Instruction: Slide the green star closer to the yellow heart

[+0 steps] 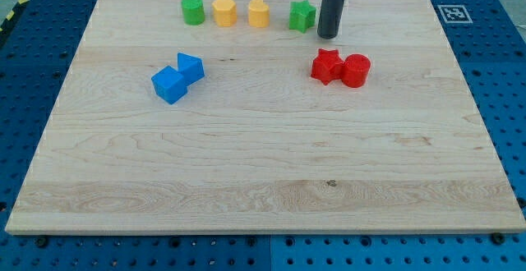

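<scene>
My tip (328, 35) sits just right of the green star (302, 15) at the board's top edge, bare rod with nothing to grasp, and the star is near but not touching the yellow heart (259, 12) on its left, so the closing push is still left.

Green star (302, 15): small solid block, bright green, pointed outline, lying flat near the view's top edge of the wooden board, right of centre. Rightmost piece in a row of four along that edge.

Yellow heart (258, 13): small solid block, yellow-orange, rounded top and narrower base, lying flat in the same row, just to the view's left of the green star. Apart from it, a narrow strip of board between them.
</scene>
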You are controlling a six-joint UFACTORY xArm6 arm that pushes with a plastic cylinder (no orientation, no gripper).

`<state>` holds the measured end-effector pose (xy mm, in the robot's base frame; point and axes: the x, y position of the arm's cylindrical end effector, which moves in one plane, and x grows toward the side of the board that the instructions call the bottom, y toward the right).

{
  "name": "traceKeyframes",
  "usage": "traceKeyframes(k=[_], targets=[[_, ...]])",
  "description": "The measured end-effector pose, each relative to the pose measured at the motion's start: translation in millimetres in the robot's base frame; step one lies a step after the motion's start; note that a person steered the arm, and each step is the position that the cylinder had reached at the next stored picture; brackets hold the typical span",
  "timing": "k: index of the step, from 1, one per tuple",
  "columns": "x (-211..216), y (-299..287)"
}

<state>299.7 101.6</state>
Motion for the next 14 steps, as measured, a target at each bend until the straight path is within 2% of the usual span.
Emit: traceKeyframes(k=[2,3,5,7,11,14], targets=[[-46.0,56.5],[-57.1,59.7],[-57.1,-16.8],[-57.0,-34.5],[-28.0,-39.3],[3.1,-65.1]])
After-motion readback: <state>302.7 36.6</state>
